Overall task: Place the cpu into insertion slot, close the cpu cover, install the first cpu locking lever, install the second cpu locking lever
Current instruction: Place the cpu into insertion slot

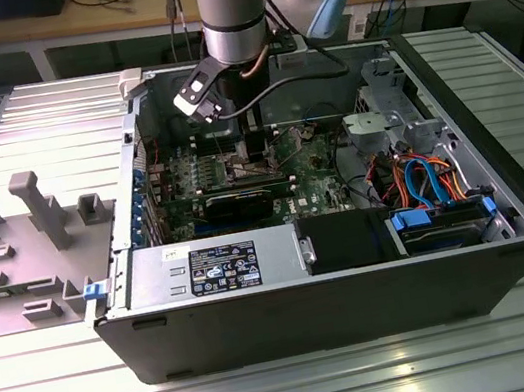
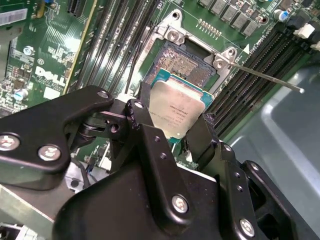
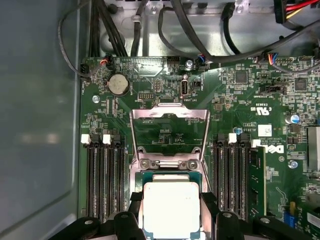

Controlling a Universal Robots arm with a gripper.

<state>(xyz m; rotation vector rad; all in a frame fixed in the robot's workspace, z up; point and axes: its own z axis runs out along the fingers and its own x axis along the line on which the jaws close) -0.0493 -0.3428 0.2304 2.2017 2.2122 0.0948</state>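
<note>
My gripper is shut on the cpu, a flat silver-topped square chip with a green edge, held between the two black fingers. The chip hangs just above the insertion slot, whose dark pin field and silver rim show beyond it. In the first wrist view the cpu sits between the fingertips of the gripper, and the cpu cover, a silver frame with a square window, stands flipped open behind the socket. A thin metal locking lever sticks out free beside the socket. In the exterior view the gripper reaches down into the case.
Black memory slots flank the socket on both sides. Cable bundles run along the case wall behind the green motherboard. A long black expansion card, the power supply and drive bays fill the near side of the case.
</note>
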